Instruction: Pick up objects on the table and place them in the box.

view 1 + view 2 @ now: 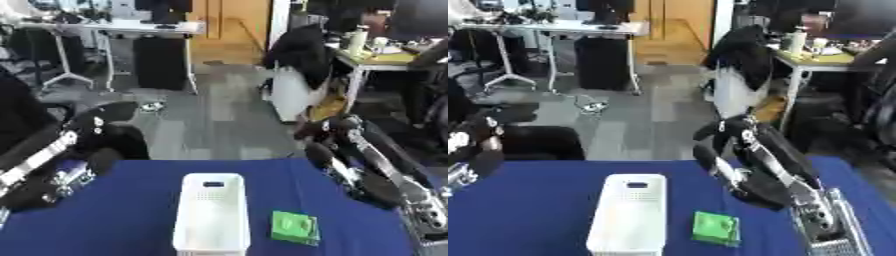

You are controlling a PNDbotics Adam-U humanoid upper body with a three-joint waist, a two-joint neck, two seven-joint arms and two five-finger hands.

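Note:
A tall white box (210, 215) with a perforated wall stands in the middle of the blue table (114, 220). A small flat green object (293, 227) lies on the cloth just right of the box, apart from it. My right arm reaches forward and slightly up from the near right, and my right hand is held in the air over the table's right side, right of the green object and not touching it. At the table's left edge is my left hand (59, 182), well away from the box. Neither hand's pose is clear.
Behind the table's far edge lies grey floor (219, 120). A white desk (131, 27) stands at the back left. At the back right are a black coat over a white unit (302, 55) and another desk (385, 57).

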